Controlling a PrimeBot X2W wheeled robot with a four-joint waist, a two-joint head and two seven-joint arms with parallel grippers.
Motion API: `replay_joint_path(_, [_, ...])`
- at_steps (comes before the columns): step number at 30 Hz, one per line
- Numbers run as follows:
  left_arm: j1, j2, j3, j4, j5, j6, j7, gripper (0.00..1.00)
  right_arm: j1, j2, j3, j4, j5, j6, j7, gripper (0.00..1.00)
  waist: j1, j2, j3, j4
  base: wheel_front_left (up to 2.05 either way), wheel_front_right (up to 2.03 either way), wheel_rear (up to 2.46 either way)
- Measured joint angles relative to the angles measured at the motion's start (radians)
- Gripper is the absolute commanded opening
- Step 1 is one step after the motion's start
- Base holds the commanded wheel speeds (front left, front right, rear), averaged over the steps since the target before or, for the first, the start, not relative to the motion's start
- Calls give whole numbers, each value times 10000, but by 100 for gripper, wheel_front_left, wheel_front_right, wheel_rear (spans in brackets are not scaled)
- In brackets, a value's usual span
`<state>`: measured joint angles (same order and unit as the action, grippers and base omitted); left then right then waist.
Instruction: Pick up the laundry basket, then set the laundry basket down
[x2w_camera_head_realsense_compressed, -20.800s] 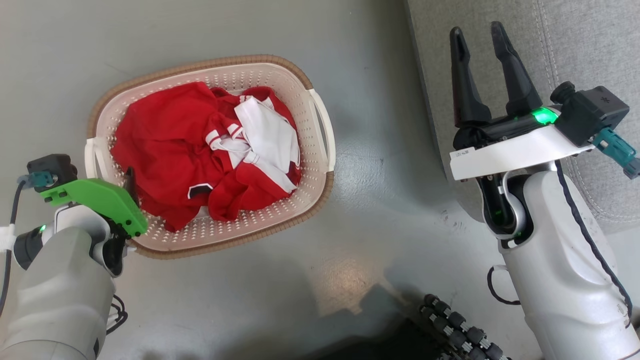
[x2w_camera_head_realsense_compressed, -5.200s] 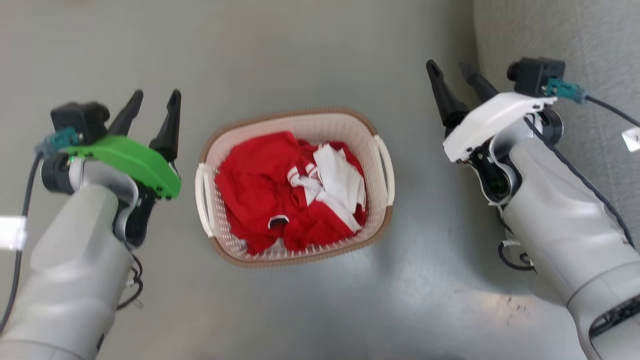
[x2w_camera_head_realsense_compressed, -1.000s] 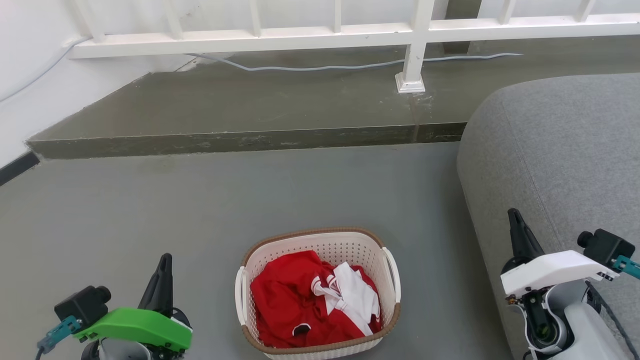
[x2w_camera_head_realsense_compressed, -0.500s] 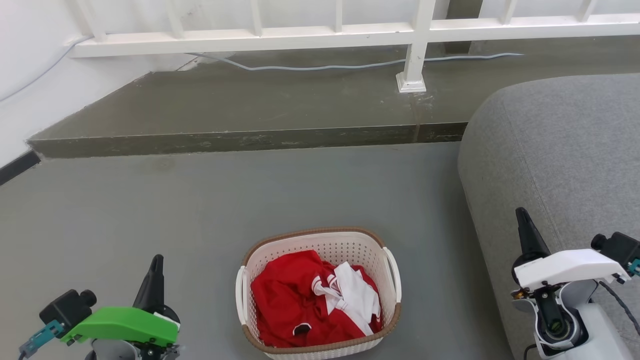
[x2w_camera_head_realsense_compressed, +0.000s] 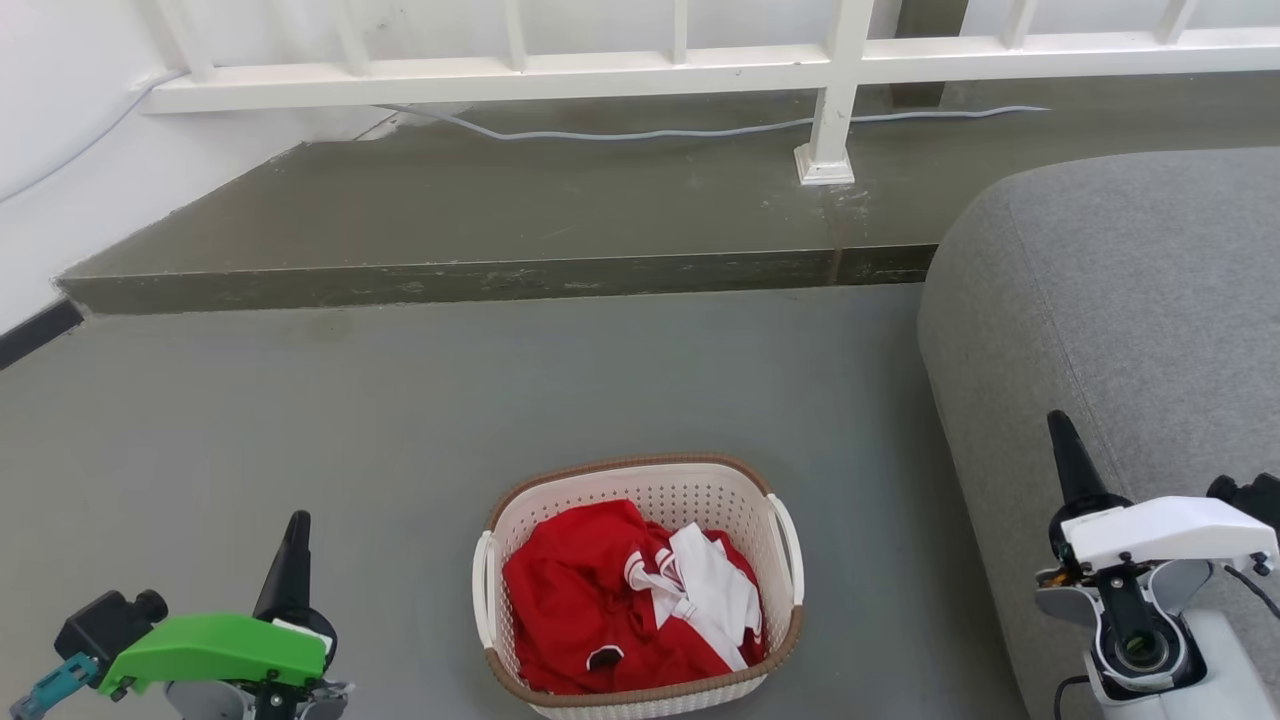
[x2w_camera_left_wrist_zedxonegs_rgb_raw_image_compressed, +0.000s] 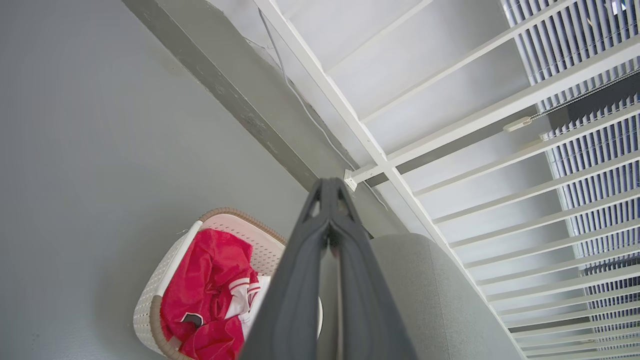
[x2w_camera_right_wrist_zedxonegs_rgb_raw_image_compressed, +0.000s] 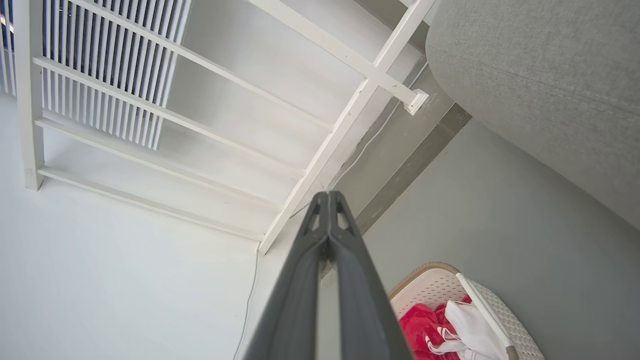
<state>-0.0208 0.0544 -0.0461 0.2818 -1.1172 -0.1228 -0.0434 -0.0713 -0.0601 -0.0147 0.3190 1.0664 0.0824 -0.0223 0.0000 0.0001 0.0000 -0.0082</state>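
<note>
The laundry basket (x2w_camera_head_realsense_compressed: 640, 480), cream-white with a brown rim and white side handles, stands on the grey floor at the bottom centre of the head view, holding red and white clothes (x2w_camera_head_realsense_compressed: 620, 610). My left gripper (x2w_camera_head_realsense_compressed: 296, 535) is at the lower left, apart from the basket, fingers shut with nothing between them. At the lower right my right gripper (x2w_camera_head_realsense_compressed: 1062, 440) rises beside the sofa, also shut and empty. The left wrist view shows the left gripper (x2w_camera_left_wrist_zedxonegs_rgb_raw_image_compressed: 328, 186) with tips together and the basket (x2w_camera_left_wrist_zedxonegs_rgb_raw_image_compressed: 150, 295) below. In the right wrist view the right gripper (x2w_camera_right_wrist_zedxonegs_rgb_raw_image_compressed: 327, 197) is closed above the basket (x2w_camera_right_wrist_zedxonegs_rgb_raw_image_compressed: 425, 285).
A grey sofa (x2w_camera_head_realsense_compressed: 1130, 300) fills the right side, close to the basket and my right arm. A raised dark step (x2w_camera_head_realsense_compressed: 480, 275) crosses the floor ahead, with a white railing (x2w_camera_head_realsense_compressed: 640, 70) and a cable (x2w_camera_head_realsense_compressed: 640, 132) behind. A white wall (x2w_camera_head_realsense_compressed: 50, 150) stands at left.
Both grippers have drifted outward at about the same height in the head view, away from the basket. The basket has stayed in place on the floor.
</note>
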Motion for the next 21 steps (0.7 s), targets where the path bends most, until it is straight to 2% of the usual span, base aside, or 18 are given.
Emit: replay_joint_path(21, [-215,-46,531,-4,-2383,0,706,0,-1,111,-612,-140,2497,144,633,0,0,0,13,40,0,0,0])
